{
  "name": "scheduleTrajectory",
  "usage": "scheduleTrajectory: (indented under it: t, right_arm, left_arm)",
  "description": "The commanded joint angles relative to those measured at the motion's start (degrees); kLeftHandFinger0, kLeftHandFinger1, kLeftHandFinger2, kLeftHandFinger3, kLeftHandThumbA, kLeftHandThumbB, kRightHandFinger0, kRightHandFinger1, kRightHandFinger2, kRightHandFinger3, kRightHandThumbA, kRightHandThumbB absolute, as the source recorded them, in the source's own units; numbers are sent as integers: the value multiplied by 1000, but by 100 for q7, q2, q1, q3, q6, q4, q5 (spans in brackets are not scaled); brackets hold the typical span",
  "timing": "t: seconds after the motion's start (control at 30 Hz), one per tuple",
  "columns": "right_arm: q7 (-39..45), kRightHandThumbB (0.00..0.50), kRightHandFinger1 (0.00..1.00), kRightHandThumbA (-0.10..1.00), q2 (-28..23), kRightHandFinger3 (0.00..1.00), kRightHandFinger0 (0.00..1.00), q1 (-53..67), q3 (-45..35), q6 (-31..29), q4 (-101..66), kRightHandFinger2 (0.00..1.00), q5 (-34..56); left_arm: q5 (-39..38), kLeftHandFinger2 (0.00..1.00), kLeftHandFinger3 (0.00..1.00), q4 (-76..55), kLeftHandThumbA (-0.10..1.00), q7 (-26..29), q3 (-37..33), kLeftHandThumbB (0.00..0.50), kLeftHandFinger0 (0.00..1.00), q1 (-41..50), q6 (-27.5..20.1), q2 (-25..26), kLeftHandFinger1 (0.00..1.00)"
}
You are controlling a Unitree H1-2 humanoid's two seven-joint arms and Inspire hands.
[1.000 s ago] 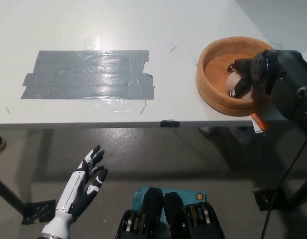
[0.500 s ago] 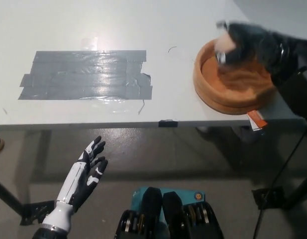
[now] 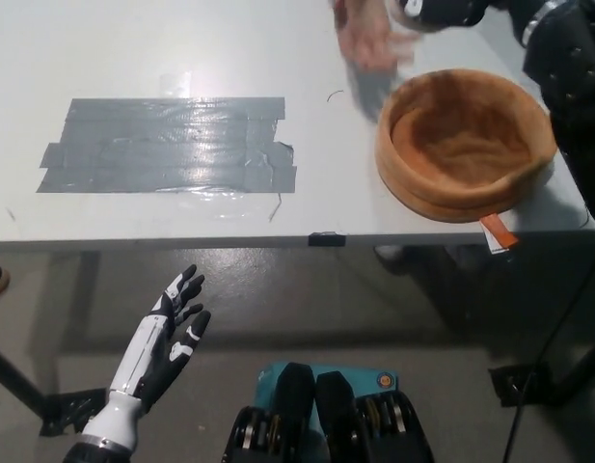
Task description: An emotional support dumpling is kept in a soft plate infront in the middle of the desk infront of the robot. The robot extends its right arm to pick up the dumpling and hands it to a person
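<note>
The soft orange-brown plate [image 3: 403, 174] sits on the right part of the white desk [image 3: 104, 48], and nothing lies inside it. Beyond the plate, my black right hand [image 3: 449, 10] is raised at the picture's top edge, shut on the dumpling [image 3: 411, 8]; only a pale sliver of the dumpling shows. A person's hand [image 3: 369, 40], blurred, palm open, is just left of and below my right hand. Whether it touches the dumpling I cannot tell. My white left hand [image 3: 170, 333] rests open below the desk's front edge at the lower left.
A wide patch of grey tape [image 3: 172, 145] covers the desk's left middle. An orange tag [image 3: 500, 233] sticks out under the plate at the desk's front edge. A black cable [image 3: 557, 328] hangs at the right.
My right hand has lifted the dumpling out of the plate and carried it up and away to the top edge. A person's hand has come in from the top.
</note>
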Motion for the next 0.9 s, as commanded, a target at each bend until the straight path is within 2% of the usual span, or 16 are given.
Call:
scheduleTrajectory:
  t: [0.0, 0.1, 0.2, 0.3, 0.47, 0.57, 0.73, 0.87]
  right_arm:
    - [87, 179, 758, -100, 157, 1000, 213, -68, -255, 275, -914, 1000, 295]
    - [83, 185, 788, -100, 295, 1000, 248, 26, -178, 212, -1077, 1000, 273]
    - [16, 165, 763, -100, 435, 1000, 228, 148, -70, 93, -1019, 1000, 222]
    - [-126, 196, 810, -100, 626, 1000, 279, 177, -61, 12, -714, 1000, 255]
    - [-248, 218, 812, -100, 861, 1000, 301, 162, -121, -171, -216, 1000, 373]
    - [-425, 219, 750, -100, 919, 1000, 258, 62, -49, -421, 434, 1000, 285]
    - [-841, 211, 729, -100, 1006, 1000, 230, -261, 21, -627, 1568, 1000, 98]
    - [-1157, 209, 697, -100, 1064, 1000, 171, -609, 24, -939, 2604, 1000, 156]
  left_arm:
    - [-70, 1000, 1000, -36, 818, -108, 22, 307, 946, -55, -149, 50, 1000]
    - [-117, 1000, 1000, -70, 810, -136, 20, 300, 955, -45, -87, 49, 1000]
    - [-82, 1000, 1000, -83, 806, -145, -4, 298, 960, -22, -79, 57, 1000]
    - [-43, 1000, 1000, -101, 808, -160, 1, 297, 962, -38, -70, 65, 1000]
    - [-29, 1000, 1000, -131, 807, -179, -7, 304, 959, -87, -25, 78, 1000]
    - [78, 1000, 1000, -136, 815, -143, -23, 310, 953, -85, -76, 91, 1000]
    - [48, 1000, 1000, -157, 806, -159, -16, 318, 954, -93, 16, 80, 1000]
    - [140, 1000, 1000, -156, 810, -153, -41, 303, 951, -157, -4, 114, 1000]
